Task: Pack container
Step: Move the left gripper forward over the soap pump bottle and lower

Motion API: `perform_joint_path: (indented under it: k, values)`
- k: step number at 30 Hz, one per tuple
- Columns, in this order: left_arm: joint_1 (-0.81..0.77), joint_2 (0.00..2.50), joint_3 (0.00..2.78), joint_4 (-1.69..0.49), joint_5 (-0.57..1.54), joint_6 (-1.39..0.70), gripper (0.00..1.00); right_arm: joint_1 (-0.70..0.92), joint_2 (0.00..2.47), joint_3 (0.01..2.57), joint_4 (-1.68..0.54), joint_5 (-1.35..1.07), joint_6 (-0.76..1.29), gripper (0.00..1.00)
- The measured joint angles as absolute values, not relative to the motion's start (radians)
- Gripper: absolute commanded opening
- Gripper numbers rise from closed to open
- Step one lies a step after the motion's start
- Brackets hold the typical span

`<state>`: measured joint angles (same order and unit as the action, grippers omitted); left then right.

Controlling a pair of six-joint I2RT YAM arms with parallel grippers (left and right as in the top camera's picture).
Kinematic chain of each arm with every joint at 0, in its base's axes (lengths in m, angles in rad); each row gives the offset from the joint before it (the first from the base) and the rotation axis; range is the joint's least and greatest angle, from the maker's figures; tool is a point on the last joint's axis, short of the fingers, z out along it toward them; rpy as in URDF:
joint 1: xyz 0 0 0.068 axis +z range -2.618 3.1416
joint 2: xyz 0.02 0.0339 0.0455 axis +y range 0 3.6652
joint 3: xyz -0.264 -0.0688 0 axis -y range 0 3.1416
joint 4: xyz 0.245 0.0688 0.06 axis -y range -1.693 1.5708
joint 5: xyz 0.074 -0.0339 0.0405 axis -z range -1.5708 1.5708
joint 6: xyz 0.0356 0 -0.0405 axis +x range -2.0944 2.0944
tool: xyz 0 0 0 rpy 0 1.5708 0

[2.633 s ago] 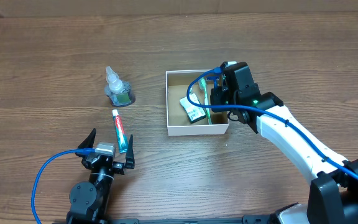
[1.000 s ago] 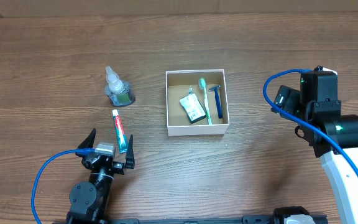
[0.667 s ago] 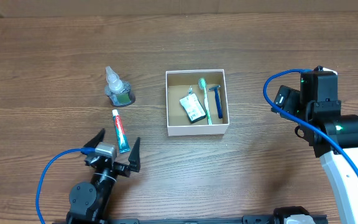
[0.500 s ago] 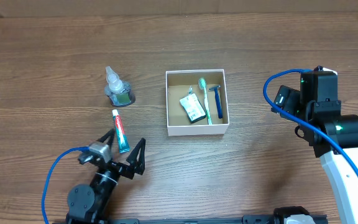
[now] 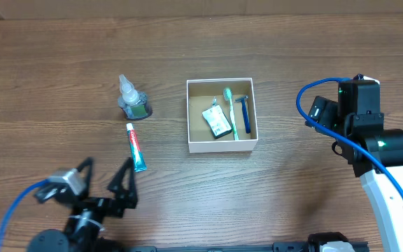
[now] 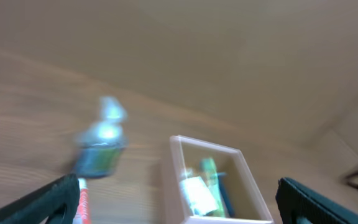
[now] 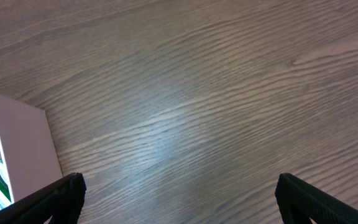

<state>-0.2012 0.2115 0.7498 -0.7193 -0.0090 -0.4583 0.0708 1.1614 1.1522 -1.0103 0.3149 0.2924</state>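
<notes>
Left pincer (image 5: 107,165) has pulled back leftward, released; container (image 5: 222,145) lies well up-right of it.

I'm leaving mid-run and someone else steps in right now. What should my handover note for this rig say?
Left gripper: open, empty, on the near side of the toothpaste tube, not touching it.
Right gripper: open, empty, right of the container.
Done: toothbrush, razor and a small packet lie in the container.
Left: toothpaste tube and small bottle, both on the table left of the container, probably go in next.
</notes>
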Motion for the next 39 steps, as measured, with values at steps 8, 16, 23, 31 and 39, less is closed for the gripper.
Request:
perform_joint_path:
  k: [8,16,23,31,39]
  values:
    - [-0.201,0.682,1.12,-1.041,-0.152,-0.329,1.0,0.071,1.162,1.152,-1.01,0.315,0.292,1.0]
    - [-0.201,1.127,1.29,-1.099,-0.119,-0.306,1.0,0.071,1.162,1.152,-1.01,0.315,0.292,1.0]
    - [-0.201,1.315,1.32,-0.982,-0.101,-0.303,1.0,0.071,1.162,1.152,-1.01,0.315,0.292,1.0]
    - [-0.201,1.427,1.321,-0.832,-0.133,-0.315,1.0,0.07,1.162,1.152,-1.01,0.315,0.292,1.0]
    - [-0.2,1.499,1.328,-0.753,-0.224,-0.322,1.0,0.071,1.162,1.152,-1.01,0.315,0.292,1.0]
